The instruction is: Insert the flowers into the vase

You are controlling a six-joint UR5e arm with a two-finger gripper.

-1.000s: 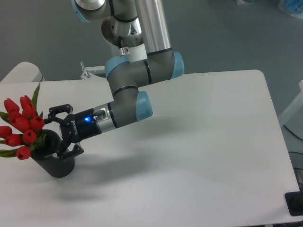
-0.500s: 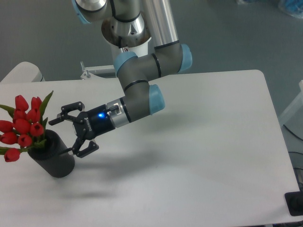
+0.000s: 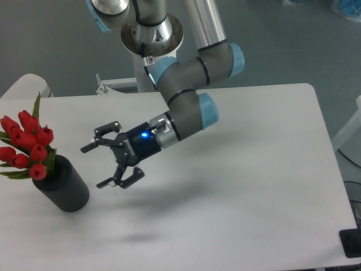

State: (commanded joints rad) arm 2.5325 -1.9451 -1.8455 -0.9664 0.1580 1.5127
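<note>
Standing in the vase [image 3: 63, 189] at the table's [image 3: 254, 186] near left corner: the flowers [image 3: 25, 148], a tight bunch of red tulip buds with a few green leaves, one long leaf pointing up above the heads. Buds glossy and closed, crowded together, leaning left so that some reach the picture's left edge. Stems not visible, hidden inside the bore. Vase matte black, thick-walled, cylindrical, possibly tilted a little to the left, though hard to judge from this angle. Base resting on the white tabletop, casting a soft shadow.

To the right of the vase, apart from it: the gripper [image 3: 99, 167], black, two-fingered, pointing left toward the flowers. Fingers [image 3: 104, 137] spread wide, one above and one below, holding nothing and touching neither vase nor tulips. Blue light glowing on the gripper body just behind the fingers. Behind that, the grey wrist with pale blue caps, angling up and right to the silver arm [image 3: 194, 73] column mounted at the table's far edge.
</note>
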